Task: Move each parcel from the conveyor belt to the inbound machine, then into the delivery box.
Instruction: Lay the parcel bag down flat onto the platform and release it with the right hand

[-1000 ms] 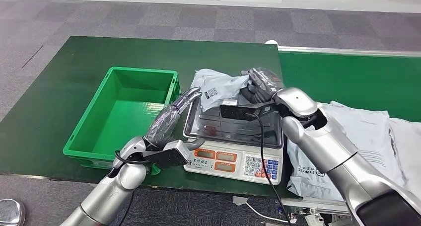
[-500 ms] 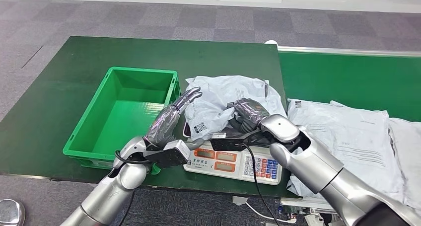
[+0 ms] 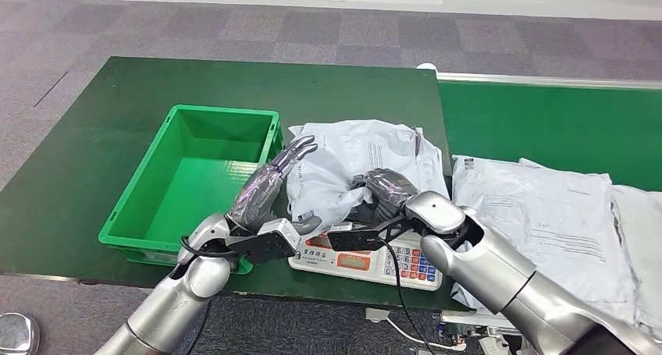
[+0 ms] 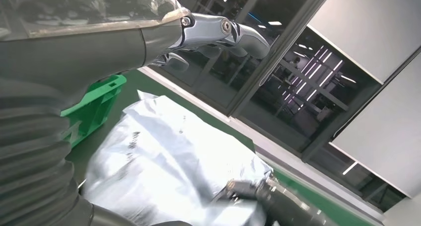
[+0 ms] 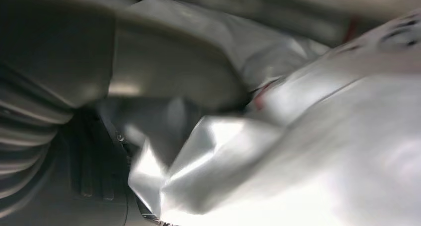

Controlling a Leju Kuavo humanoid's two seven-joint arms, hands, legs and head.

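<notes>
The grey parcel (image 3: 351, 164) lies crumpled across the pan of the inbound machine (image 3: 367, 255), a weighing scale whose keypad front faces me, so I judge I am in the weighing step. My right hand (image 3: 386, 191) rests on the parcel's near edge with fingers curled into the film; I read that as a grip, though the blurred right wrist view only shows bunched plastic against the palm. My left hand (image 3: 269, 187) hovers just beside the parcel with its fingers stretched out and apart, holding nothing. The green delivery box (image 3: 152, 207) stands just left of the scale. More parcels (image 3: 546, 214) wait on the conveyor belt (image 3: 546, 121). Next I need to lift the parcel across into the box without snagging the rim.
</notes>
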